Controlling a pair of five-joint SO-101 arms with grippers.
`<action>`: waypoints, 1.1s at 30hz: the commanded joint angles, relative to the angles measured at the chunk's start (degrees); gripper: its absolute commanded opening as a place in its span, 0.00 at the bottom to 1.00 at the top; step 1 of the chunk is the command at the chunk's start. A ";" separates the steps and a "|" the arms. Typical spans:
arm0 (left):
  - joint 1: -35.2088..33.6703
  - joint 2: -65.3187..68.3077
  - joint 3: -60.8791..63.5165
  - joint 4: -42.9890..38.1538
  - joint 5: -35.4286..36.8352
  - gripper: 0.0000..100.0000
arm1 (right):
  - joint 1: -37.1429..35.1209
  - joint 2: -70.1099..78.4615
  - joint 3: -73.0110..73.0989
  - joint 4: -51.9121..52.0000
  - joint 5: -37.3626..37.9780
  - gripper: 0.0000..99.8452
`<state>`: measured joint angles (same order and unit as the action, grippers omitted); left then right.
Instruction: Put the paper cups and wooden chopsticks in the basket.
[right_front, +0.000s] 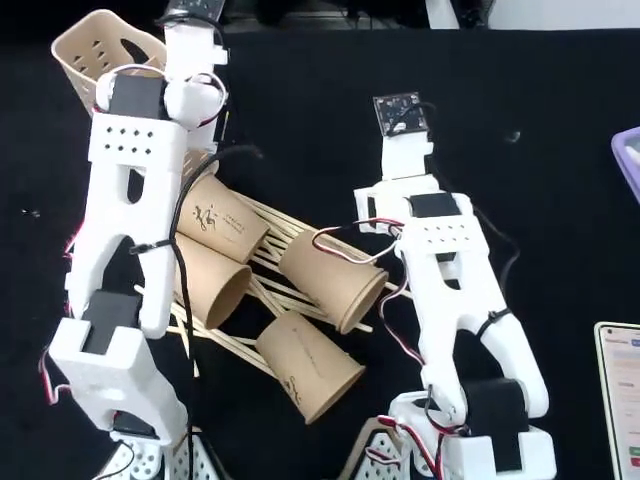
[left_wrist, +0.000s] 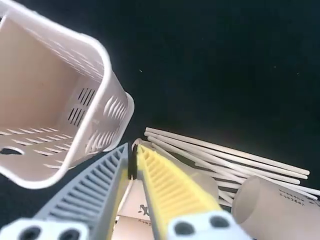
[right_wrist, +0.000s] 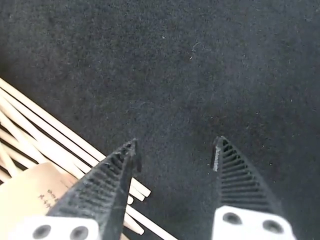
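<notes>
Right jaws, black and ribbed, are sitting closer to you than the left ones: you are holding them spread wide with nothing between them, hanging over the black cloth table (right_wrist: 210, 65) just beside the ends of the pale wooden chopsticks (right_wrist: 55, 132). That stance is, I judge, leaving them ready to close on a stick or a cup edge. Your left jaws, grey on one side and yellow on the other, are lying clenched tip to tip, gripping nothing that shows, and pointing down between the pile and the basket. Shut like that, they are not placed to pick anything yet. Nearer to you than both, four brown paper cups (right_front: 305, 367) are lying on their sides across the chopsticks, between the white left arm (right_front: 125, 215) and the white right arm (right_front: 455, 290). The sticks are partly pinned under them, so you are probably needing to lift cups first. Farthest off, the beige slotted plastic basket (right_front: 90, 50) is tipping its mouth toward the left arm, showing nothing inside, with every cup and stick waiting outside it.
</notes>
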<state>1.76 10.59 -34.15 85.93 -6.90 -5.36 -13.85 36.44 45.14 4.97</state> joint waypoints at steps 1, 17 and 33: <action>-1.89 -4.31 -9.19 4.66 2.55 0.10 | -0.35 -3.21 -0.66 -1.14 0.18 0.24; -16.84 5.27 -14.02 10.55 35.08 0.31 | -0.35 -3.21 -0.48 -1.23 0.18 0.24; -3.74 13.01 -22.55 7.47 11.08 0.05 | -0.35 -2.86 -0.40 -1.32 0.18 0.24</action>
<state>-6.42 24.40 -52.53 96.22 13.23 -5.36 -13.85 36.44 45.14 4.97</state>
